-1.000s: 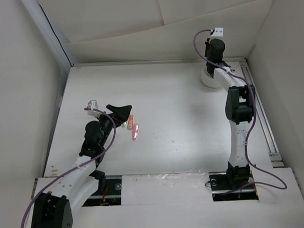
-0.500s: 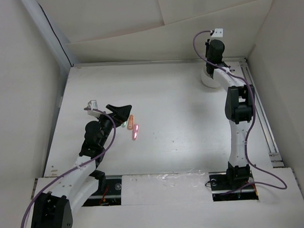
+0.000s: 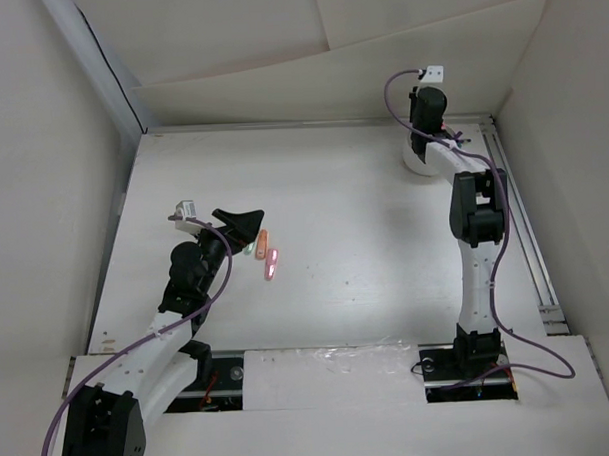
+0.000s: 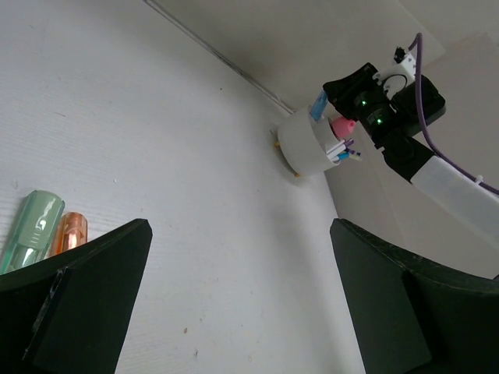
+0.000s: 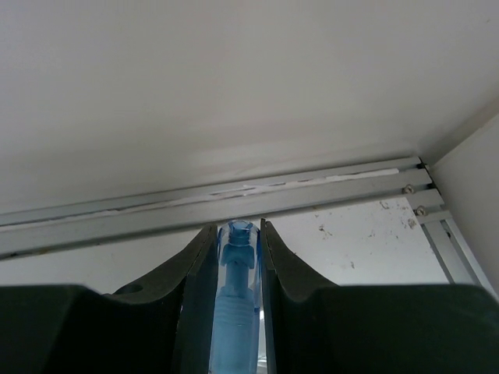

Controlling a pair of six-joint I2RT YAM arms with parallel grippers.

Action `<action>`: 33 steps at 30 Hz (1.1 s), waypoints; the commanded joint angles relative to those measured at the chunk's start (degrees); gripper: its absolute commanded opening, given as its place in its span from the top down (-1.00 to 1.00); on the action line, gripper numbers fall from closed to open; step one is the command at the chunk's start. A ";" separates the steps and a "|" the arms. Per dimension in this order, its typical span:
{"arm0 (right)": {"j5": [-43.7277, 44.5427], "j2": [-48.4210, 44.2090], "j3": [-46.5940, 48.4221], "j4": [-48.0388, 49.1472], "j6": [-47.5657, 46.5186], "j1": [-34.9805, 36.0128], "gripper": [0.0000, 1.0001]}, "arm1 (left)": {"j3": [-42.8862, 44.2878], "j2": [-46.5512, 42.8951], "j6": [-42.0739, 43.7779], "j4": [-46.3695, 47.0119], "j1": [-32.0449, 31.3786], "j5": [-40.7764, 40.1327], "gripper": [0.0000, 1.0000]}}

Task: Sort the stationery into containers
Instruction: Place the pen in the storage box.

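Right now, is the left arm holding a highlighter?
No, its jaws stand wide open with nothing between them; the green highlighter and orange highlighter lie loose on the table.

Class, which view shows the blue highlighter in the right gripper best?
Right wrist: the blue highlighter fills the close-up, pinched in the right gripper. Left wrist shows a distant blue sliver; the top view hides it behind the arm.
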 commanded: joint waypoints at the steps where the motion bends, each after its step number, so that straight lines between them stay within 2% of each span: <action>1: -0.43 -0.82 -2.21 4.79 0.73 -0.34 0.98 | 0.22 -0.19 0.62 3.26 -0.03 0.07 -1.00; 6: 0.10 -2.48 -5.81 5.85 1.25 -0.34 0.98 | 0.22 -0.19 0.62 3.26 -0.03 0.07 -1.00; 16: 0.10 -7.31 -11.00 7.61 1.25 0.19 0.86 | -0.31 -2.55 0.62 3.26 -0.03 0.60 -1.00; 28: -0.43 -10.21 -13.65 7.61 1.25 0.72 0.46 | -0.31 -4.84 0.62 2.21 -0.03 0.60 -1.00; 33: -0.43 -11.97 -14.78 7.61 1.25 0.72 0.46 | -0.31 -5.37 0.62 1.68 -0.03 0.60 -1.00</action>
